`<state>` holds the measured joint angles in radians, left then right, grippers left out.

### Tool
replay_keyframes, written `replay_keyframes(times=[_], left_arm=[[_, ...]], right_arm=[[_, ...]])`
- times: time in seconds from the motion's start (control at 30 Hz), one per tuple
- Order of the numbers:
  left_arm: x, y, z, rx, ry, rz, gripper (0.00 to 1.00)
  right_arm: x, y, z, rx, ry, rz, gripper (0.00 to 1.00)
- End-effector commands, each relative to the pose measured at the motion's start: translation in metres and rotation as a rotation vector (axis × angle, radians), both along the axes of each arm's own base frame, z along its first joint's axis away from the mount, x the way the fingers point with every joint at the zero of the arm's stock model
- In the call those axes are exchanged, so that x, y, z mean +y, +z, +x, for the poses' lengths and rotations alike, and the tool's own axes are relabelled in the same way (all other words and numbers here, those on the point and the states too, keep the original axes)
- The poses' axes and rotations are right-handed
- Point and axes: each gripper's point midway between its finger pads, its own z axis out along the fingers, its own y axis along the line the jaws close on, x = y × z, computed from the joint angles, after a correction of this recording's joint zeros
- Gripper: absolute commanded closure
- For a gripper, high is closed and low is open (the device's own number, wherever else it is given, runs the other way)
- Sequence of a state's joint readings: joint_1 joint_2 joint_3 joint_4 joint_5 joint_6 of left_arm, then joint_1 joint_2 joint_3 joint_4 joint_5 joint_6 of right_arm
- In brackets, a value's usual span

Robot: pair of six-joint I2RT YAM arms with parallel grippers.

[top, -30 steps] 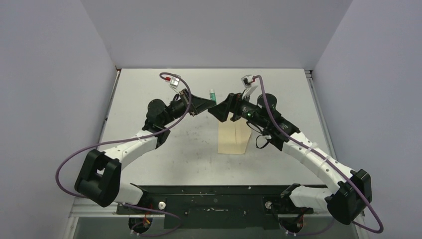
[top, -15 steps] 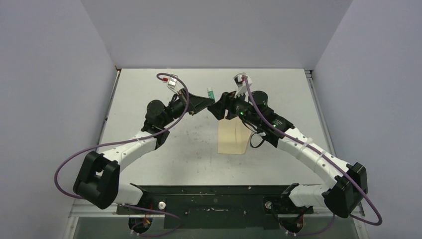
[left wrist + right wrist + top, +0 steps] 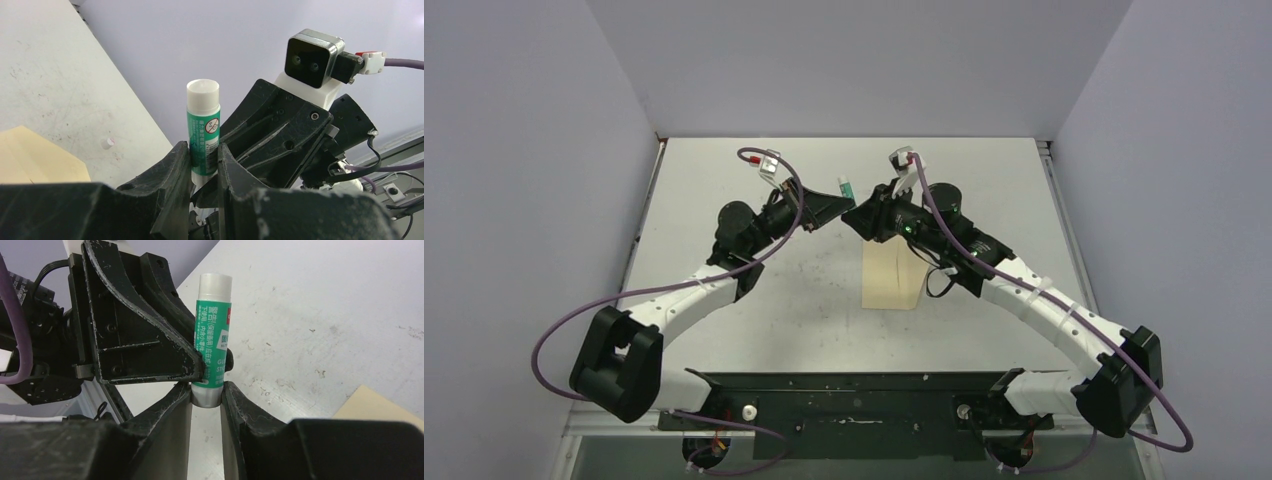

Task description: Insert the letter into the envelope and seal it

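Note:
A green glue stick with white ends is held up in the air between both grippers. My left gripper is shut on its green body. My right gripper is shut on the pale end nearest it, and the other white end sticks out free. From above, the left gripper and right gripper meet tip to tip over the far middle of the table. The pale tan envelope lies flat on the table under the right arm. The letter is out of view.
A small white bit lies on the table near the envelope's corner. Grey walls close in the table at the back and on both sides. The arms' bases sit on a black rail at the near edge.
The right gripper has moved a little left to the glue stick and gone from wide open to shut on its end. The left gripper has kept its hold on the stick.

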<state>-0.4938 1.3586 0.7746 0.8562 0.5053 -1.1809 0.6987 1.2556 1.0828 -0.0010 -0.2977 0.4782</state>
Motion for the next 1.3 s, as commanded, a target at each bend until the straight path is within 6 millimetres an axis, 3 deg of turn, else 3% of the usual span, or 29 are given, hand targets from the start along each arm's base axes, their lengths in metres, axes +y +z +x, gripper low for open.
replay_keyframes(times=[0.0,0.1,0.23,0.5,0.7,0.73,1.0,1.13,1.27], left_arm=[[0.003,0.027,-0.018,-0.095,-0.038,-0.016,0.93],[0.005,0.03,-0.016,-0.101,-0.022,-0.014,0.59],[0.007,0.038,-0.015,-0.123,-0.016,-0.027,0.49],[0.005,0.041,-0.012,-0.141,-0.024,-0.027,0.58],[0.004,0.055,-0.01,-0.181,-0.028,-0.019,0.88],[0.003,0.06,-0.011,-0.2,-0.036,-0.02,0.99],[0.007,0.084,-0.028,-0.35,-0.111,-0.069,1.0],[0.017,0.11,-0.044,-0.463,-0.106,-0.158,1.0],[0.027,0.136,-0.051,-0.53,-0.081,-0.243,1.0]], right_arm=[[-0.002,0.036,-0.001,-0.095,0.023,0.068,0.95],[0.001,0.035,-0.01,-0.093,0.071,0.076,0.95],[0.003,0.035,-0.018,-0.089,0.106,0.104,0.95],[0.006,0.045,-0.024,-0.099,0.148,0.143,0.95],[0.004,0.056,-0.029,-0.063,0.25,0.221,0.95],[0.002,0.06,-0.03,-0.06,0.269,0.24,0.95],[-0.019,0.105,-0.026,0.074,0.369,0.469,0.95],[-0.025,0.142,-0.036,0.132,0.421,0.64,0.95],[-0.031,0.166,-0.039,0.196,0.44,0.802,0.95]])
